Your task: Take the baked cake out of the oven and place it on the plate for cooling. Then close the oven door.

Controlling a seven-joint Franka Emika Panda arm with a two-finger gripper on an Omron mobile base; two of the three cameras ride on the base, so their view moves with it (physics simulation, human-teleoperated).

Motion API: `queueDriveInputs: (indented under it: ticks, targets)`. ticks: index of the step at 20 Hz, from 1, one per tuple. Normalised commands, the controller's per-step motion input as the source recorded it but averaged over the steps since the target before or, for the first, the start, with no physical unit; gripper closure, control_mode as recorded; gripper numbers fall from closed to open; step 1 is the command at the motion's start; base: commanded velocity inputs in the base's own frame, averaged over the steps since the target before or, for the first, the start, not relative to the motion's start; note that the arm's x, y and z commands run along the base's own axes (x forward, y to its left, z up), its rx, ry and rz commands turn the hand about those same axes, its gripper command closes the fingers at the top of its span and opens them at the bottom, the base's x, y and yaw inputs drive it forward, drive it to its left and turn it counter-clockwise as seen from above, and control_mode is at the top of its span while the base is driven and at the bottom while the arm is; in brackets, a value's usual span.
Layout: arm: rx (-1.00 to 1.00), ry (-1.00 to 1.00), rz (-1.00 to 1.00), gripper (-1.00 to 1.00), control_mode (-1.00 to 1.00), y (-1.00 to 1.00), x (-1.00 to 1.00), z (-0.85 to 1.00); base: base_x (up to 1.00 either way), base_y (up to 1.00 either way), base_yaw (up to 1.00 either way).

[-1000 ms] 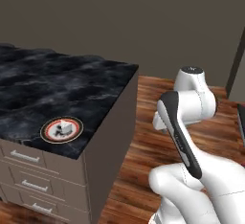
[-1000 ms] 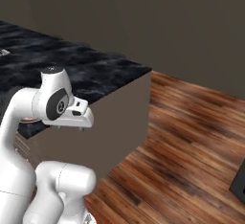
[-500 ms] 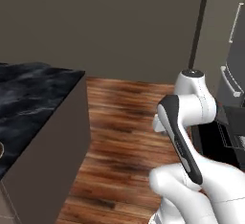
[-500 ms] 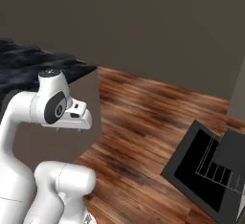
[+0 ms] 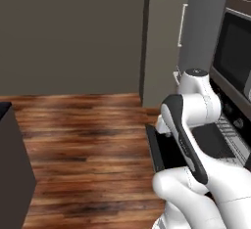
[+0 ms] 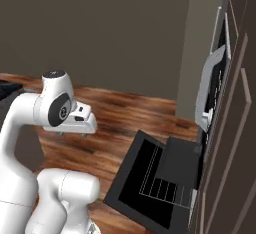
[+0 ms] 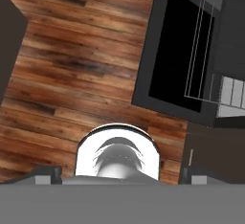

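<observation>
Oven door [image 6: 150, 178] hangs fully dropped, lying flat and level just above the floor; in the right base view it reads as a wide black rectangle with a glossy dark glass centre framed by a matte charcoal border. The hand view shows the same panel [image 7: 179, 50] from above, its glass pure black and its frame dark grey. A thin wire rack [image 7: 201, 41], pale lines forming a rectangle, projects out over the door from the oven [image 6: 200, 143] cavity. In the left base view the oven front [image 5: 230, 120] carries round dark knobs beside a ribbed rack, partly hidden by the arm. No cake can be made out on the rack or inside the cavity.

Floor [image 5: 83, 145] is plank wood, reddish brown with dark grain streaks. A plain dark cabinet corner [image 7: 9, 41] stands at the left of the hand view. A tall grey fridge [image 5: 196, 22] with a slim pale handle stands beside the oven column; brown cabinetry [image 6: 235, 128] with vertical trim strips runs down the right edge.

Gripper [image 7: 117, 174] points down at bare floor beside the door, its two small dark finger tips [image 7: 45, 173] spread wide apart, nothing between them.
</observation>
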Motion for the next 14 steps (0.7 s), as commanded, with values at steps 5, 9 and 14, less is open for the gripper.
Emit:
queueDriveInputs:
  ticks: [5,9,14]
  targets:
    - [0.0,0.0,0.0,-1.0,1.0,0.0,0.0,0.0,0.23,-0.22,-0.25]
    - [0.0,0.0,0.0,-1.0,1.0,0.0,0.0,0.0,0.29,-0.19,-0.22]
    - [0.0,0.0,0.0,-1.0,1.0,0.0,0.0,0.0,0.53,-0.25,-0.26]
